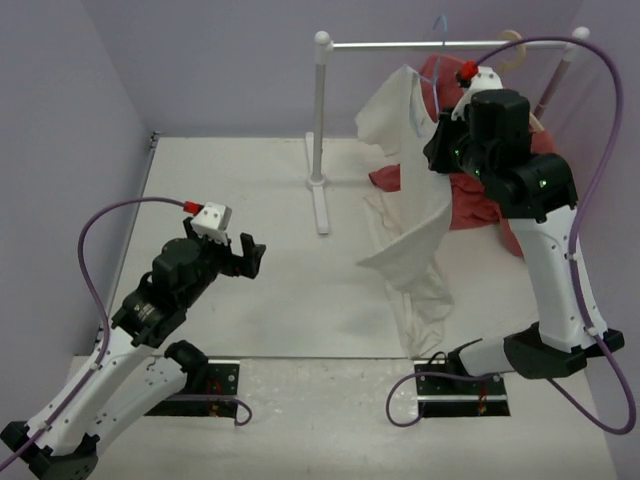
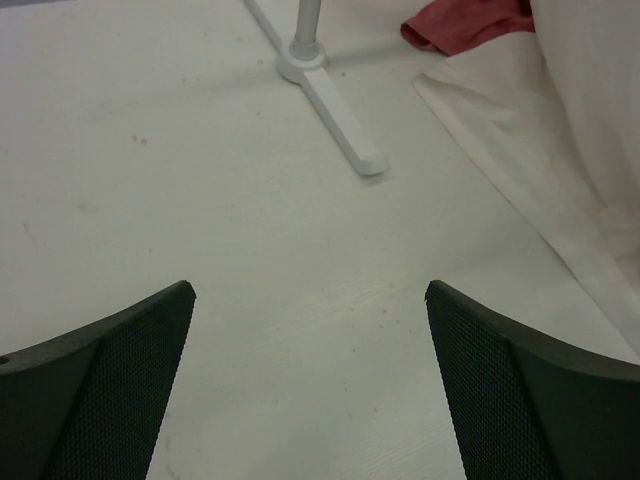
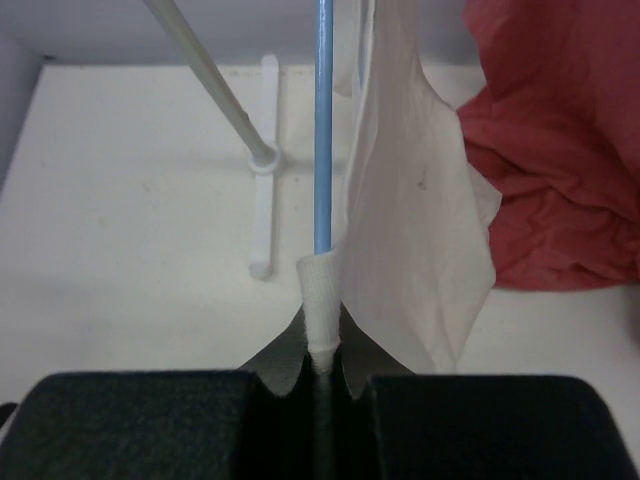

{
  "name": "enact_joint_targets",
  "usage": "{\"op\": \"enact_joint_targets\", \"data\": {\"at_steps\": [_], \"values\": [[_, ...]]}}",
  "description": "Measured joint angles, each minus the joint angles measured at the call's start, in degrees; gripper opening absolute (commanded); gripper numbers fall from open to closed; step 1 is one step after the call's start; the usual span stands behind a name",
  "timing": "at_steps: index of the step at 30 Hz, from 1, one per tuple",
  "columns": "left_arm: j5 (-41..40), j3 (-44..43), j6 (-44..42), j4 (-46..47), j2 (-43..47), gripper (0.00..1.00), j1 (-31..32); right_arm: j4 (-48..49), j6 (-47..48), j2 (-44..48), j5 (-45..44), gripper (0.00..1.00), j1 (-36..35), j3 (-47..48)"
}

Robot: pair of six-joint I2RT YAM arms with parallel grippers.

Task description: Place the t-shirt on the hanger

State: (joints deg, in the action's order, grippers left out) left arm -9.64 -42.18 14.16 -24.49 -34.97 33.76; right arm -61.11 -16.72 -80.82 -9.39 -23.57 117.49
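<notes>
T-shirt (image 1: 405, 200) is being held up at the table's (image 1: 250, 180) far right, its tail draping to the surface. Right gripper (image 3: 322, 365) is being pressed shut on its edge at the hanger (image 3: 322, 120) wire, probably for threading. Left gripper (image 2: 308, 292) is being held wide and empty.

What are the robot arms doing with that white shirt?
The right gripper is pinched shut on a bit of the t-shirt wrapped around the blue hanger wire, up by the rack. The t-shirt droops down to the table, so it doesn't look properly on yet. The left gripper is open and empty, hovering over the table. A red shirt lies behind.
</notes>
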Motion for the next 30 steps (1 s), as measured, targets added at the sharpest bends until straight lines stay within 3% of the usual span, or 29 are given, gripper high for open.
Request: {"op": "enact_joint_targets", "data": {"at_steps": [3, 7, 10, 14, 20, 25, 30], "values": [[-0.22, 3.28, 0.2, -0.25, 3.15, 1.0, 0.0, 0.2, -1.38, -2.05, 3.64, 0.0, 1.0, 7.74], [-0.36, 3.62, 0.24, 0.3, 3.69, 1.0, 0.0, -0.43, -2.77, -1.26, 6.46, 0.0, 0.82, 8.13], [-0.16, 3.64, 0.25, 0.5, 3.76, 1.0, 0.0, 5.05, -2.92, 0.97, 7.39, 0.0, 0.81, 0.54], [0.08, 3.64, 0.24, 0.56, 3.68, 1.0, 0.0, 13.9, -4.06, 5.94, 7.29, 0.0, 0.81, -17.22], [0.86, 3.64, 0.23, 0.85, 3.31, 1.0, 0.0, 22.99, -6.14, 7.24, 5.6, 0.0, 0.81, -29.16], [1.61, 3.66, 0.23, 0.92, 2.82, 1.0, 0.0, 28.16, -7.38, 6.19, 3.32, 0.0, 0.81, -29.98], [2.08, 4.02, 0.23, 1.01, 2.2, 1.0, 0.0, 31.22, -8.18, 0.04, 2.59, 0.0, 1.27, -24.03]]}}
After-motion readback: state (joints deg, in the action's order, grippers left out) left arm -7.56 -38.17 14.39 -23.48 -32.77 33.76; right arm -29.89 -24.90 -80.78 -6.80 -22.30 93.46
